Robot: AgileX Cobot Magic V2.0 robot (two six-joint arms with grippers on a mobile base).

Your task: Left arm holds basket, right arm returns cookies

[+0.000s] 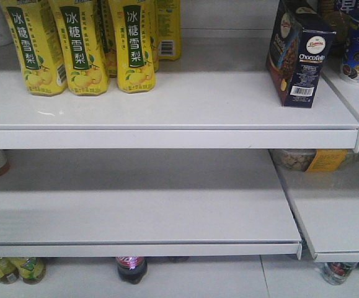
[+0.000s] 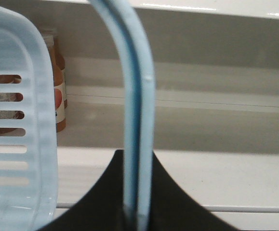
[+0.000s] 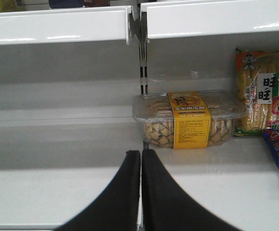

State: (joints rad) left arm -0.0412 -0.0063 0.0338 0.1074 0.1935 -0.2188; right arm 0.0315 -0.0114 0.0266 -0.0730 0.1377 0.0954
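Note:
The cookies carton (image 1: 300,53), dark blue with "Chocofello" on it, stands upright at the right end of the upper white shelf (image 1: 167,102) in the front view. No gripper touches it. My left gripper (image 2: 138,161) is shut on the basket's light-blue loop handle (image 2: 137,96), which runs up between the black fingers. The pale blue slotted basket wall (image 2: 14,134) fills the left of the left wrist view. My right gripper (image 3: 140,153) is shut and empty, its black fingers pressed together in front of the middle shelf (image 3: 57,183). Neither arm shows in the front view.
Yellow pear-drink bottles (image 1: 80,43) stand at the upper shelf's left. A clear tub of snacks with a yellow label (image 3: 190,120) and snack bags (image 3: 264,91) lie on the middle shelf to the right. Bottles (image 1: 131,269) stand below; a brown bottle (image 2: 57,86) shows behind the basket.

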